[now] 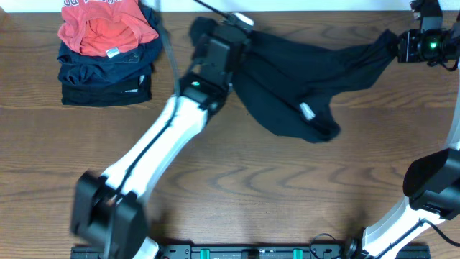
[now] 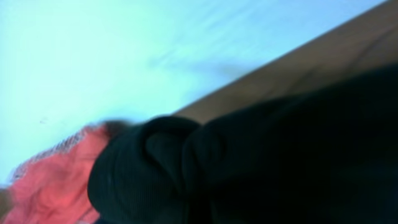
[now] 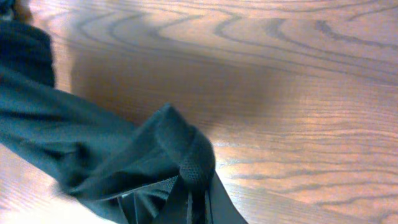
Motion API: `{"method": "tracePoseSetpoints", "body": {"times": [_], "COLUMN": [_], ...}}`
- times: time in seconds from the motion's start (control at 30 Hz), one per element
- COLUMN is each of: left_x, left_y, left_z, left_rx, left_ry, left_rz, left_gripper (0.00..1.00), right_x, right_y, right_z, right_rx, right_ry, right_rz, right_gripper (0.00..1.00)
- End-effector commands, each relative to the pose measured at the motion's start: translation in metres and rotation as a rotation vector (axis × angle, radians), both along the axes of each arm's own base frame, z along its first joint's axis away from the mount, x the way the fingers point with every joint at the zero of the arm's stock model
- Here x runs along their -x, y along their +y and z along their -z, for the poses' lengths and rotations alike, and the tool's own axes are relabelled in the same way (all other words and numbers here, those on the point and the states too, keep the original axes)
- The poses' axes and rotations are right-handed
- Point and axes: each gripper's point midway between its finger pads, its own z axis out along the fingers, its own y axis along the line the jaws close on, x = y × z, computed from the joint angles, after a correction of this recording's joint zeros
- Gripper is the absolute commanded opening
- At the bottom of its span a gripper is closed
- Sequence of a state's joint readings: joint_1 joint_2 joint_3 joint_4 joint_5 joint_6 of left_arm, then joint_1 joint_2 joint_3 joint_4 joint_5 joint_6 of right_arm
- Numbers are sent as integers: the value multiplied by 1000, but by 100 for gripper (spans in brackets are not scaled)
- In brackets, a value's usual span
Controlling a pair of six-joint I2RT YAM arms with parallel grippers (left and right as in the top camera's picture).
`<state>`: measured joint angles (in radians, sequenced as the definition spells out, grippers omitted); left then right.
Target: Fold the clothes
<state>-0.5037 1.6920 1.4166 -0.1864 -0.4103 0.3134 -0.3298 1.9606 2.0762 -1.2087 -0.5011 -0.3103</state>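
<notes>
left claw (image 1: 208, 32): closed, clamped on one end of the black shirt (image 1: 287, 72). the fingers themselves don't show in the left wrist view, which is blurred; there is only a bunched wad of black shirt (image 2: 186, 168) right in front of the lens.
right claw (image 1: 397, 44): closed, pinching the other end of the shirt. the right wrist view shows a fold of fabric (image 3: 180, 155) gathered just at the right claw (image 3: 186, 190), and the rest trails off to one side over the counter (image 3: 298, 93).
shirt location: strung between the two claws along the far part of the counter (image 1: 287, 187). a narrow strip runs to the right claw; the wider body lies nearer the left claw and spreads back toward the arm bases. can't tell how much of it is off the wood.
white tag (image 1: 307, 111) faces up on the shirt's near edge, between the claws.
red-orange shirt (image 1: 108, 25) sits on the navy folded garments (image 1: 108, 75), out on the left claw's far side from the black shirt, near it, well apart from the right claw. it also shows as a red blur (image 2: 56, 186) in the left wrist view, just beside the wad.
</notes>
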Motion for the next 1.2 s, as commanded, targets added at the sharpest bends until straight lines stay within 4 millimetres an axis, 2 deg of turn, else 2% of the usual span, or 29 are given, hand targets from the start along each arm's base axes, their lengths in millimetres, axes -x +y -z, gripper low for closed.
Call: {"method": "tracePoseSetpoints", "body": {"times": [0.0, 0.13, 0.27, 0.33, 0.5, 0.63, 0.77, 0.93, 1.1, 1.17], "left_x": [23, 65, 94, 111, 145, 168, 181, 181, 170, 162], "left_y": [30, 50, 65, 71, 61, 46, 30, 26, 17, 11], "left_z": [-46, -86, -107, -114, -119, -119, -100, -60, -25, -11], "left_rx": [-6, 43, 91, 117, 163, 169, 141, 95, 67, 69], "left_ry": [-45, -66, -76, -68, -22, 7, 88, 237, 340, 370], "left_rz": [-56, -71, -90, -79, 39, 112, 158, 123, 79, 57], "left_gripper": [6, 6, 6, 6, 7, 7, 7, 6, 6, 6], "right_x": [8, 37, 65, 87, 139, 170, 179, 172, 145, 127], "right_y": [1, 1, -1, -4, -7, -8, -10, -11, -23, -27], "right_z": [-47, -85, -117, -138, -181, -199, -201, -179, -143, -125], "right_rx": [1, 30, 69, 88, 125, 161, 179, 170, 132, 132], "right_ry": [-71, -93, -133, -170, -267, -315, -314, -226, -103, -64], "right_rz": [54, 115, 181, 229, 303, 353, 373, 333, 318, 286], "right_gripper": [1, 1, 1, 1, 1, 1, 1, 1, 1, 1]}}
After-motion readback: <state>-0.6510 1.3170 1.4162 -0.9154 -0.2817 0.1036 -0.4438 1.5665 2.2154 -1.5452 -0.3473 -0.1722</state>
